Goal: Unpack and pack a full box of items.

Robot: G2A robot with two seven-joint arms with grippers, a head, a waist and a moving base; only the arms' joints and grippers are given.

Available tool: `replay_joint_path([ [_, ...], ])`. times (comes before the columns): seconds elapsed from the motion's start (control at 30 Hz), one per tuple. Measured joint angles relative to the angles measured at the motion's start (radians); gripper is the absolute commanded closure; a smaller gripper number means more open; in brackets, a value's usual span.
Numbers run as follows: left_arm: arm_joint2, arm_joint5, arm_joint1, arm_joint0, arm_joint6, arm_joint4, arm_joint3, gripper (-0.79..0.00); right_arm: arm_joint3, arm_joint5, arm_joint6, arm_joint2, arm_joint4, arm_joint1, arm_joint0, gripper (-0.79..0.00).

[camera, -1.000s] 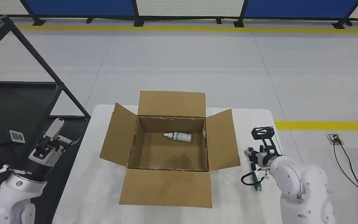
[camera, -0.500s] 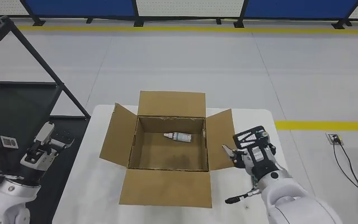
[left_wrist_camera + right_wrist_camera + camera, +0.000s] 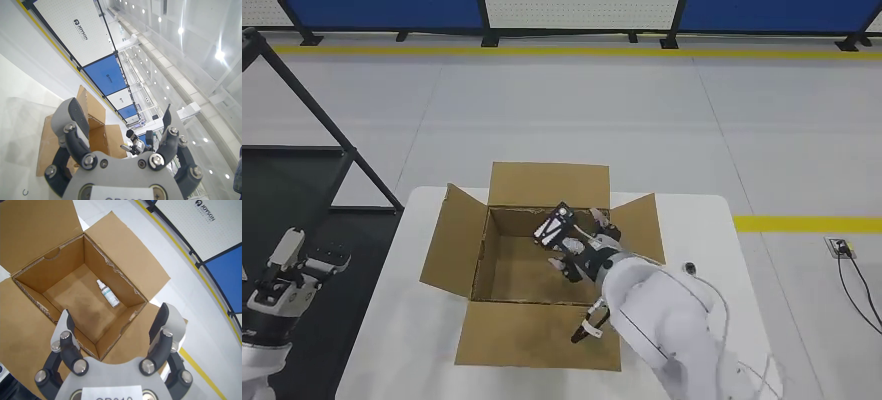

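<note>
**Item 1: cardboard box** (image 3: 547,185). Stands at the middle of the white table (image 3: 402,300) with all four flaps folded outward and the interior open from above.

**Item 2: spray bottle** (image 3: 108,294). The only content seen in the box. It lies flat on the box floor, close along the far wall and slightly right of the middle. It has a white cap and a pale label, and its long axis runs roughly parallel to that wall.

**Item 3: right gripper** (image 3: 115,311). Empty, jaws spread wide. It hangs above the far right part of the box opening, pointing nearly level across it, well above the bottle.

**Item 4: left gripper** (image 3: 121,109). Empty, jaws spread wide. It sits off the table's left edge on the near side, pointing upward and away from the work.

**Step in hand (judged):** unpacking, with the right gripper reaching for the bottle.

**Handling notes:**
- Descend straight, clear of the far wall and its flap.
- Turn the wrist so the fingers cross the bottle's narrow body rather than its length.
- Seat the fingers at mid-body, not on the cap.
- Close gently, since a round bottle lying flat will likely roll or skid against the wall.
- Lift above the rim before travelling sideways.
</note>
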Motion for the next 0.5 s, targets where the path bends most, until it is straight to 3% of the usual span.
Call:
replay_joint_path([
  [0.3, -0.026, -0.012, -0.003, 0.030, -0.008, -0.016, 0.004, -0.785, 0.409, -0.011, -0.100, -0.102, 0.178, -0.053, 0.213, -0.785],
  [0.5, -0.028, -0.008, -0.003, 0.028, -0.021, -0.016, 0.005, -0.785, 0.579, -0.060, -0.045, -0.157, 0.259, -0.080, 0.285, -0.785],
])
